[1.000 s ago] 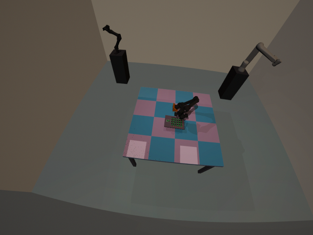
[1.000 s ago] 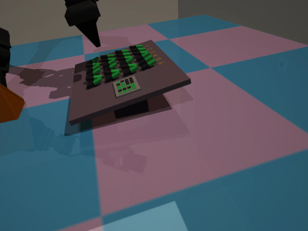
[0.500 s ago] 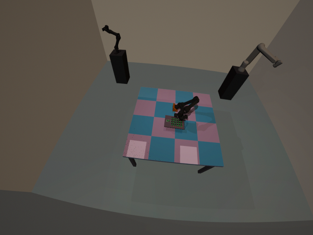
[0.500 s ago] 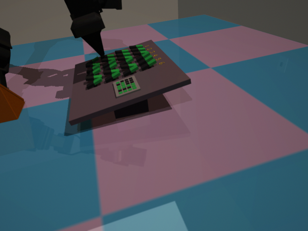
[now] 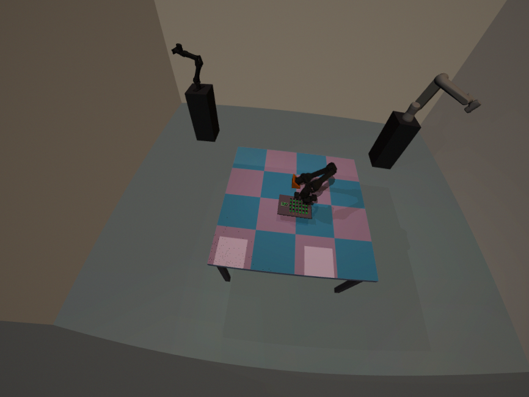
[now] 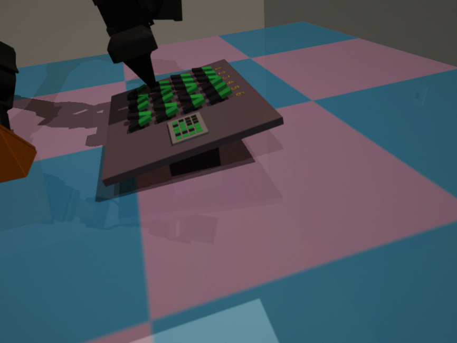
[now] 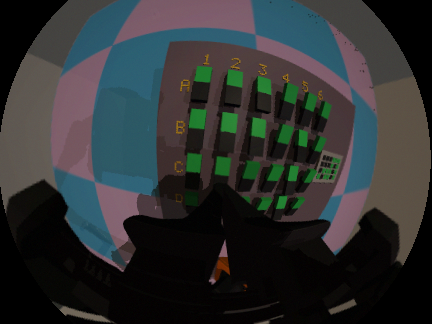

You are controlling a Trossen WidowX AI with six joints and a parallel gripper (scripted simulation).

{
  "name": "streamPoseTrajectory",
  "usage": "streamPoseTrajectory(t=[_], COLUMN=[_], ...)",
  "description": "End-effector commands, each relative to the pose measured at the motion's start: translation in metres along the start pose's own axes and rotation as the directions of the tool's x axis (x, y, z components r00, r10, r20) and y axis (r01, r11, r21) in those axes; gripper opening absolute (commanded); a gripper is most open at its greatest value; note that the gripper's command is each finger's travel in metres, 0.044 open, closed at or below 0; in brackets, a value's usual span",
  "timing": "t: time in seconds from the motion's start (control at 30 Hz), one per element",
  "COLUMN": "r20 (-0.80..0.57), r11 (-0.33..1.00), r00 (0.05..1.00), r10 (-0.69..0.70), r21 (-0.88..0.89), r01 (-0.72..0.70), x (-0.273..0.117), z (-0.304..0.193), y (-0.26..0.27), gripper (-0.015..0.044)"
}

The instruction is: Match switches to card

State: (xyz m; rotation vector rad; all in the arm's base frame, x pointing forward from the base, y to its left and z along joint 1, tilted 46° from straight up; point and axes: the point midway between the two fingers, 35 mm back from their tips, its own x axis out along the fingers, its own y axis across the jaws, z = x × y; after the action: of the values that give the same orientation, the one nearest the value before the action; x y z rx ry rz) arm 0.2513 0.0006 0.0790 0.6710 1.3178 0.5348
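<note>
The dark panel (image 5: 283, 211) (image 6: 239, 121) (image 7: 172, 70) stands tilted on the checkered table and carries green and dark grey rocker switches in rows A to D and columns 1 to 6. The small card (image 5: 284, 204) (image 6: 188, 127) (image 7: 328, 166) lies beside column 6 with green and dark squares. My gripper (image 6: 153, 85) (image 7: 221, 187) is shut and empty. Its tip is low at the near half of switch C2 (image 7: 222, 166); contact cannot be told for certain. The fingers hide part of row D in the wrist view.
An orange block (image 5: 295, 182) (image 6: 14, 158) stands beside the arm's base, on the near side of the panel. Two other arms stand on dark pedestals (image 5: 203, 115) (image 5: 393, 138) beyond the table (image 5: 273, 251).
</note>
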Motion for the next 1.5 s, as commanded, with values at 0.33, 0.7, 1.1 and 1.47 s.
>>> streamPoseTrajectory(t=[0.33,0.7,1.1,1.47], r20=[0.002,0.002,0.002,0.002], r11=[1.000,1.000,1.000,1.000], r00=[1.000,1.000,1.000,1.000], r10=[0.002,0.002,0.002,0.002], r21=[0.002,0.002,0.002,0.002], r01=[-0.002,-0.002,-0.002,-0.002], x=[0.0007,0.0021,0.0037,0.0052], z=[0.0002,0.0002,0.0001,0.0001], y=[0.0005,0.0005,0.0005,0.0005], gripper=[0.0000,0.0000,0.0000,0.0000])
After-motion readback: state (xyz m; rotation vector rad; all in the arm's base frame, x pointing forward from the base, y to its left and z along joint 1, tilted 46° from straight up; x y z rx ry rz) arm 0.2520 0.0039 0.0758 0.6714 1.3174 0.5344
